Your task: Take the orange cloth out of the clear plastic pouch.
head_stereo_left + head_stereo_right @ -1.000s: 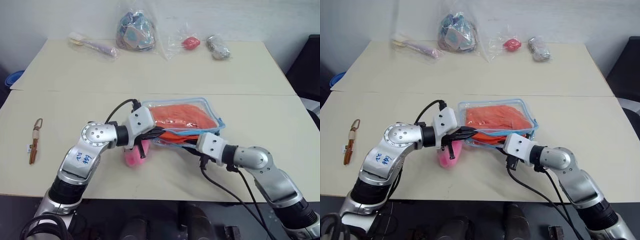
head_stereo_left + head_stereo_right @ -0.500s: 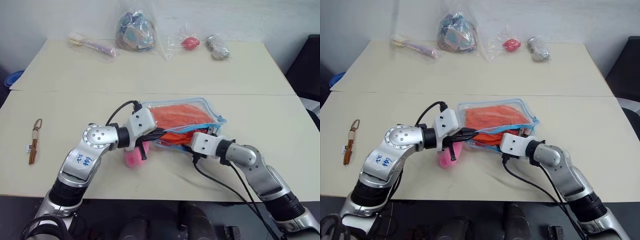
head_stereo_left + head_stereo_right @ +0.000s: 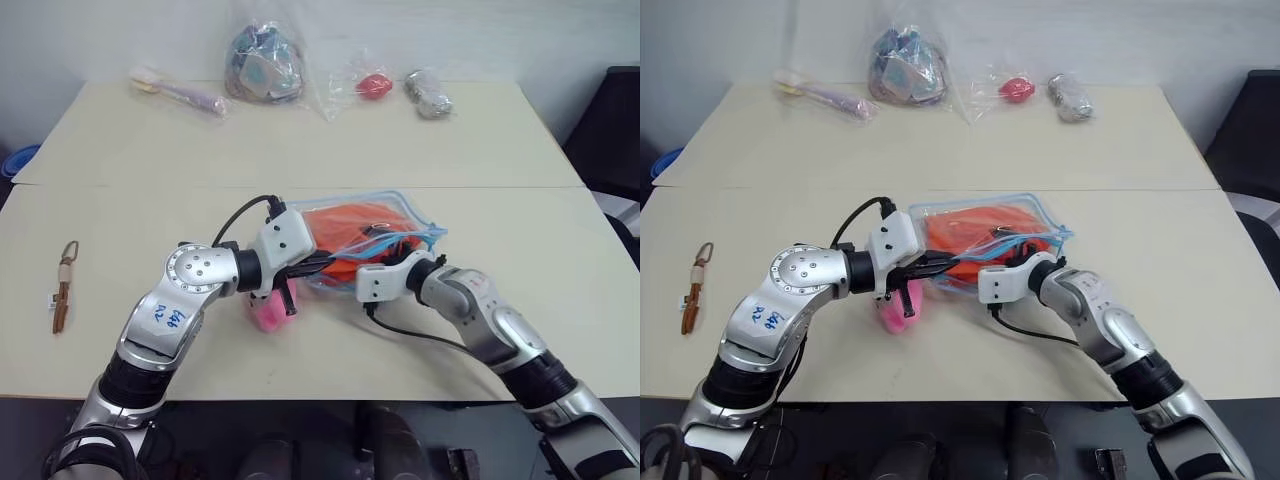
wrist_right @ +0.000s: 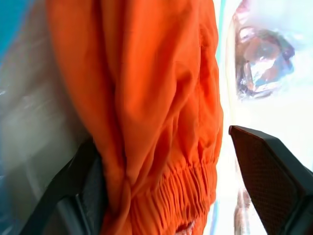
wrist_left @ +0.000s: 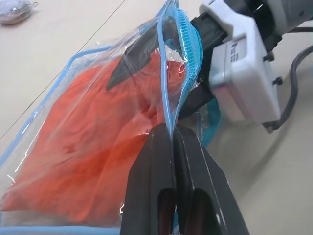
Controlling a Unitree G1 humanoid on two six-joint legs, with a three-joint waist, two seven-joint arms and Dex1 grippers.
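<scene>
The orange cloth lay almost wholly inside the clear plastic pouch on the cream table, with the extraction judged barely begun: the mouth had been opened, but the fabric had yet to be gripped and drawn out.

The left gripper, its two black fingers pressed together, pinched the pouch's light-blue zipper edge and held that lip raised off the table. The right gripper stood at the pouch's opening with its fingers spread wide, one finger reaching inside the pouch, a gathered, elasticated hem of the cloth bunched between them but not yet clamped.

The pouch was a flat, glossy, see-through rectangle with rounded corners, its film creased and catching glare. The cloth inside was soft, matte and heavily folded, filling most of the pouch. A small pink plush toy sat just beside the pouch's near corner, under the left wrist. Well beyond the pouch, along the table's far edge, lay thin crinkled bags of small items, and far off to the pouch's left a brown strap with a clasp.
</scene>
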